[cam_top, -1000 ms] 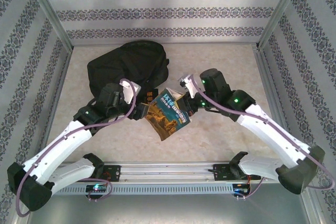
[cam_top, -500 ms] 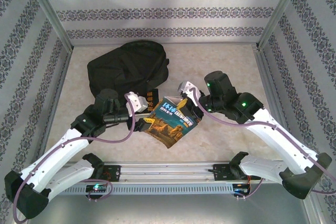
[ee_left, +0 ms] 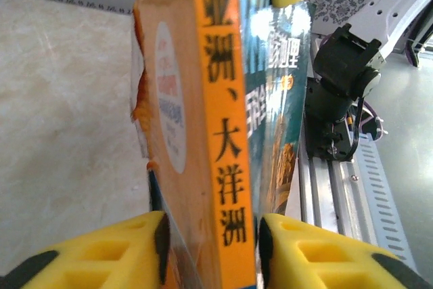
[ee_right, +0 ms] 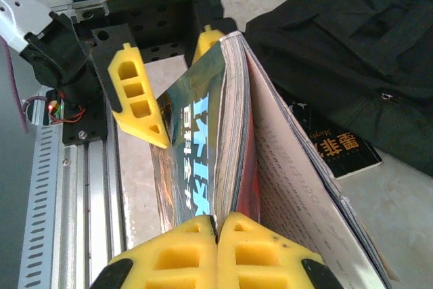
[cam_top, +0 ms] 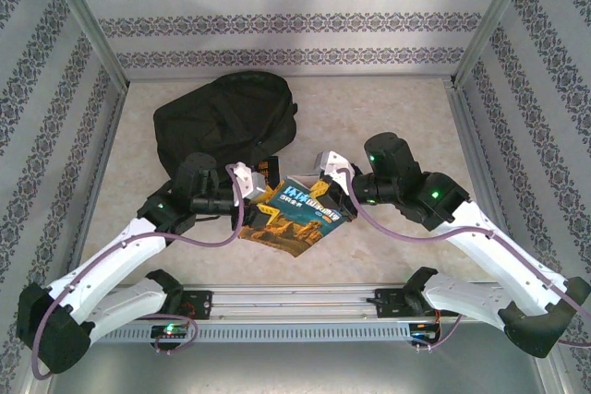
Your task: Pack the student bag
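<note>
The student bag (cam_top: 226, 115) is a large black backpack lying at the back left of the table, also seen as the student bag (ee_right: 352, 38). A paperback book (cam_top: 297, 214) with a teal and orange cover hangs between both grippers above the table. My left gripper (cam_top: 251, 197) is closing on its orange spine, with the book (ee_left: 216, 99) between the yellow fingers (ee_left: 115, 252). My right gripper (cam_top: 332, 182) is shut on the opposite edge of the book (ee_right: 203, 140), pinching the front cover, and the pages fan open to the right.
A small black book (cam_top: 270, 169) with orange characters lies on the table against the bag's near edge, also visible as the small black book (ee_right: 342, 150). The metal rail (cam_top: 295, 302) carrying the arm bases runs along the near edge. Patterned walls enclose the table.
The book has tipped flatter and moved slightly toward the near edge. The left gripper has shifted right and turned with the spine. The right gripper has kept its hold and risen a little.
</note>
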